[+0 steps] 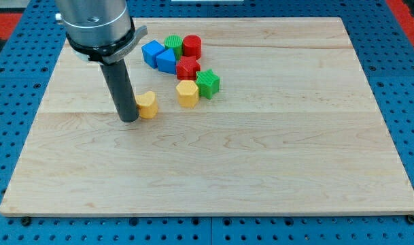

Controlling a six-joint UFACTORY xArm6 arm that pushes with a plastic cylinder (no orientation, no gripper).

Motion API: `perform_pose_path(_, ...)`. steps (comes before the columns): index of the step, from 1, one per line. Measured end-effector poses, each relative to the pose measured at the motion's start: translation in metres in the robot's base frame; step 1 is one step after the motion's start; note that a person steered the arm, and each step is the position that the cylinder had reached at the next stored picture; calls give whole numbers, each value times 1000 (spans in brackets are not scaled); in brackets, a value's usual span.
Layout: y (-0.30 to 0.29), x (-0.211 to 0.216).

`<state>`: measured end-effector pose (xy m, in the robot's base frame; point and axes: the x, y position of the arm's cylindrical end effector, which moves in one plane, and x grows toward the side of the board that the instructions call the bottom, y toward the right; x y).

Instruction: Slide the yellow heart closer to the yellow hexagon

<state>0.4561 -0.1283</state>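
Bright, even overhead light leaves only soft, short shadows under the blocks and the rod (130, 120) on the pale desk (261, 156), everything sharp, without glare.

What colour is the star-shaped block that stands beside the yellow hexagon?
Green. The star block touches the yellow hexagon on the view's right, seen in the camera view.

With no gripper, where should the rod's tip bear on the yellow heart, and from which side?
Press on the yellow heart at its face toward the view's left, pushing right toward the yellow hexagon. My tip already stands at that side, seemingly touching. The hexagon sits right and slightly up, so contact slightly low probably suits.
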Motion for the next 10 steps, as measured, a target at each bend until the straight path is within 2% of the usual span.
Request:
perform_pose_path(3, 5, -15)
perform_pose_path(4, -37, -16)
perform_pose_path(5, -80, -35)
perform_pose_path(6, -81, -56)
perform_pose_path(10, -18, -55)
